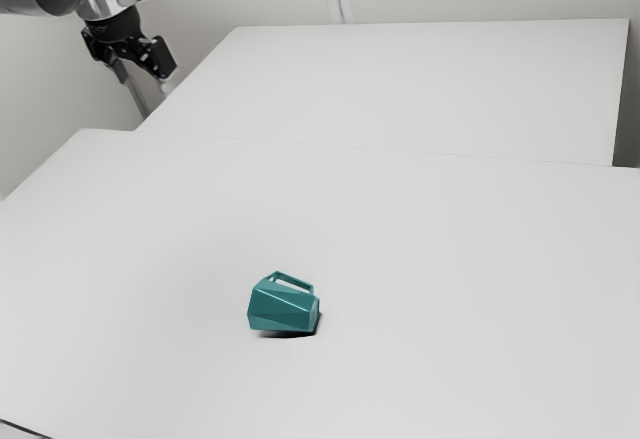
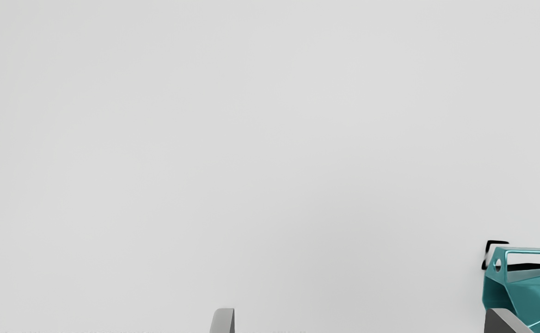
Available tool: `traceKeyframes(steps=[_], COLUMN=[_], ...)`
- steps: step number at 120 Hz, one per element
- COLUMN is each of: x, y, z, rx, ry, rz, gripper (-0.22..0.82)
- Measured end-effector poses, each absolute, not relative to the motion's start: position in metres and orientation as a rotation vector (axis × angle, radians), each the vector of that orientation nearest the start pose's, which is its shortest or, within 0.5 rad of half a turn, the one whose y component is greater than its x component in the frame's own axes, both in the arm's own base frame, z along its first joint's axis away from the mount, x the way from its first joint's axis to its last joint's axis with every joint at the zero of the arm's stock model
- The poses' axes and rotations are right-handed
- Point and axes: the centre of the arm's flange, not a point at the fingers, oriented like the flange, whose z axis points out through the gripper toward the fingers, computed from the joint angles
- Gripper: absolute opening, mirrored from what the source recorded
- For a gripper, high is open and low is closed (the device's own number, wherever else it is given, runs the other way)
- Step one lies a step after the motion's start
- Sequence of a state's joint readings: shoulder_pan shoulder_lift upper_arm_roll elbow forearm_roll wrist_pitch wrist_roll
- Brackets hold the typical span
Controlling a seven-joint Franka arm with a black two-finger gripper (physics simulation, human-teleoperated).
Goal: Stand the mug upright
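Note:
In the exterior view the black gripper (image 1: 145, 74) hangs at the upper left, high above the table and far from the mug. The teal faceted mug (image 1: 284, 307) lies on its side on the white table, its handle on the upper side and its base toward the exterior view's right. In the wrist view the gripper (image 2: 359, 321) is open, its two fingertips wide apart with nothing between them. The mug (image 2: 536, 291) shows beyond one fingertip, partly cut off by the picture's edge, its dark open mouth and handle visible.
The white table (image 1: 450, 249) spreads around the mug. Behind it stands another white surface (image 1: 400, 84), with pale walls further back. A thin dark line crosses the exterior view's lower left corner.

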State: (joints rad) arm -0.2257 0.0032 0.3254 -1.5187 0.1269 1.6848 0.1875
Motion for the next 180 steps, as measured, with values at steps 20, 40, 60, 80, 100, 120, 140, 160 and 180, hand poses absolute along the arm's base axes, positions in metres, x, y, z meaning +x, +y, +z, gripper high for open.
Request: traceKeyframes(steps=[20,40,60,80,100,120,140,160,180], x=[0.561,0.553,0.529,0.512,0.5,0.479,0.464,0.444,0.432], y=[0.078,0.085,0.067,0.063,0.063,0.066,0.084,0.083,0.085], z=[0.659,0.657,0.637,0.605,0.572,0.541,0.509,0.483,0.461], rx=[-2.983,-2.992,-3.055,-3.092,-3.183,-3.297,-3.442,-3.557,-3.669], ry=[0.115,0.101,0.161,0.182,0.142,0.073,-0.055,-0.087,-0.106], rz=[-0.209,-0.207,-0.192,-0.198,-0.206,-0.234,-0.244,-0.247,-0.257], gripper=[0.59,0.59,0.59,0.59,0.59,0.59,0.59,0.59,0.59])
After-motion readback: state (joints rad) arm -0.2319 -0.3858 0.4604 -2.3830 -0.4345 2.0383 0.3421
